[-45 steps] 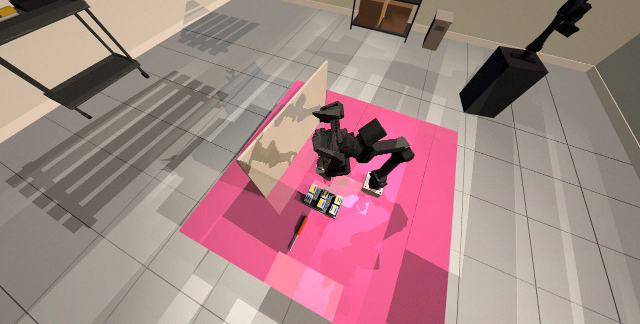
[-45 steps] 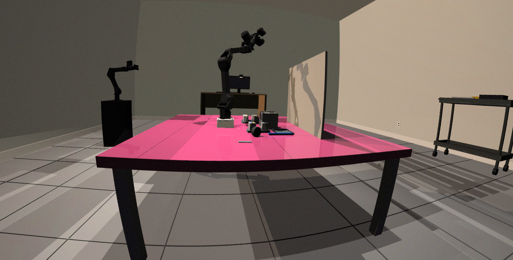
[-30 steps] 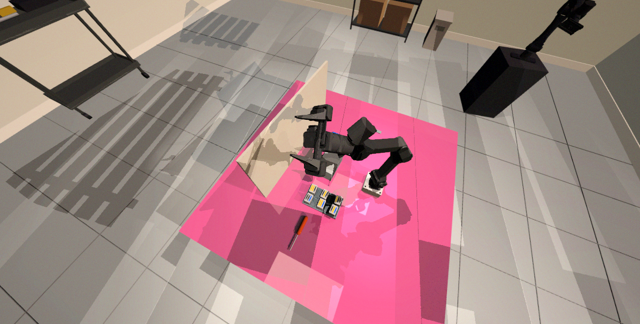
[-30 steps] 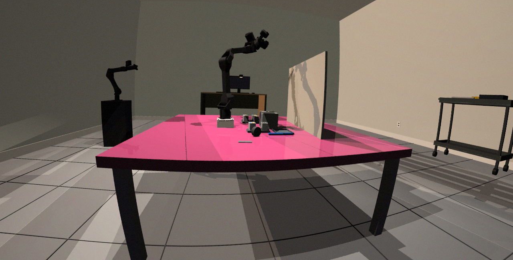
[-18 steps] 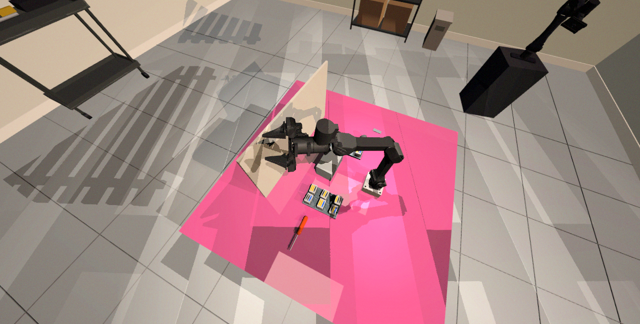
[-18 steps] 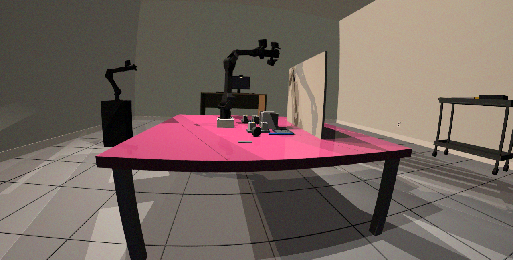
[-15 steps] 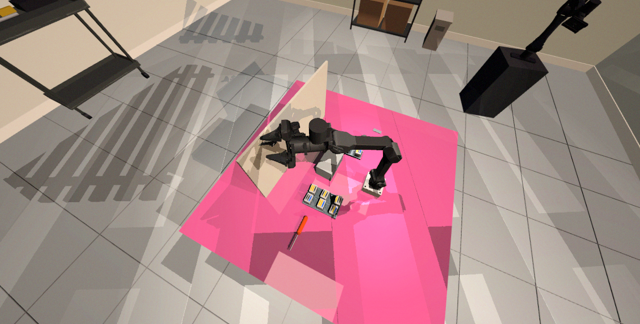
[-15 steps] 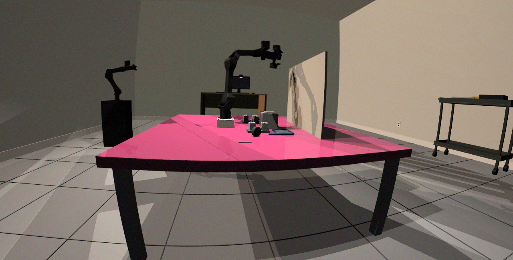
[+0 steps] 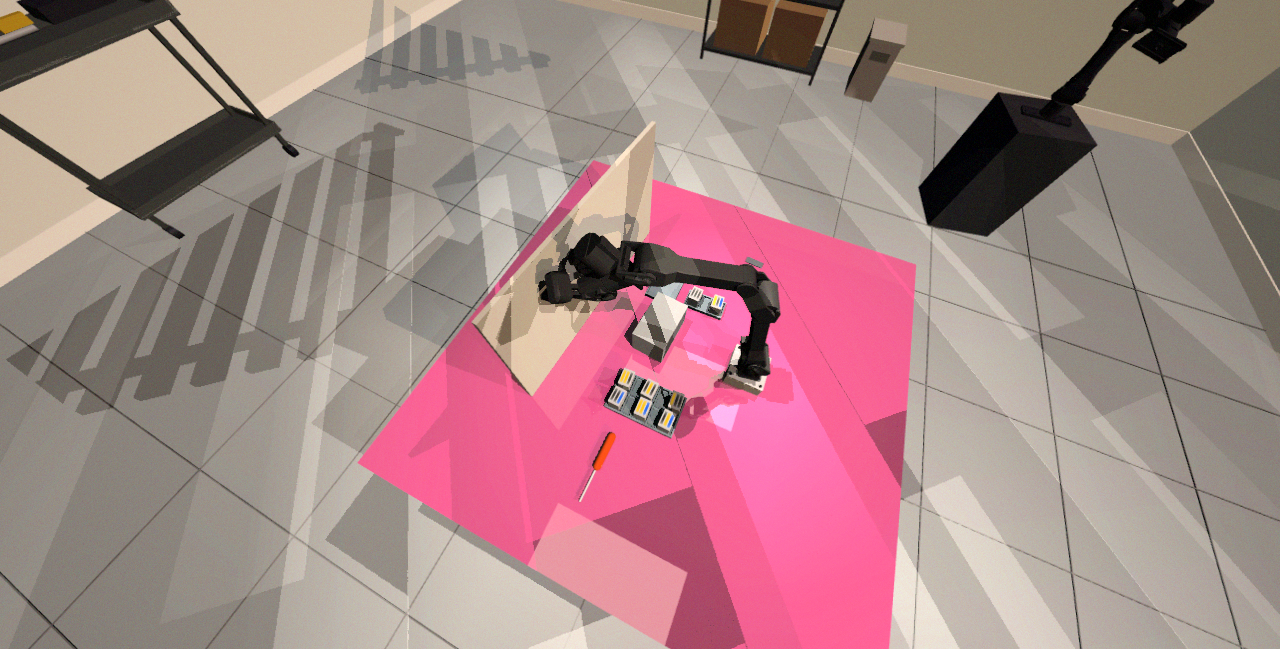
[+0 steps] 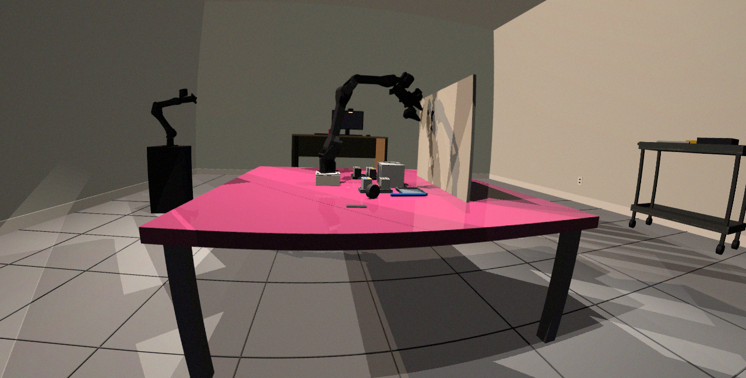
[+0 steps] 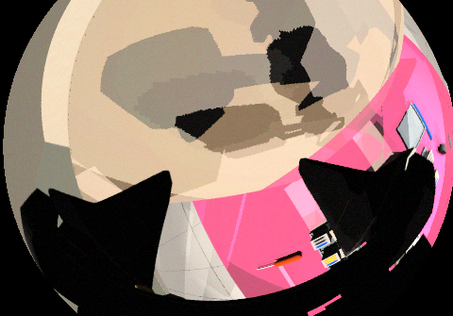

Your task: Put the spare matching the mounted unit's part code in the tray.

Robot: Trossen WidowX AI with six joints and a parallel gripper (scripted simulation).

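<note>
My gripper is open and empty. It hangs high above the pink table, close to the upright tan board and facing it. The mounted unit, a grey box, stands under the arm; its back face is not readable. A dark rack of several spares with coloured labels lies in front of it. Two more spares sit behind the unit. The blue tray lies flat beside these two spares, toward the board.
An orange-handled screwdriver lies on the table in front of the rack. The arm's base stands beside the unit. A black pedestal with a second arm, a shelf and a cart stand on the floor.
</note>
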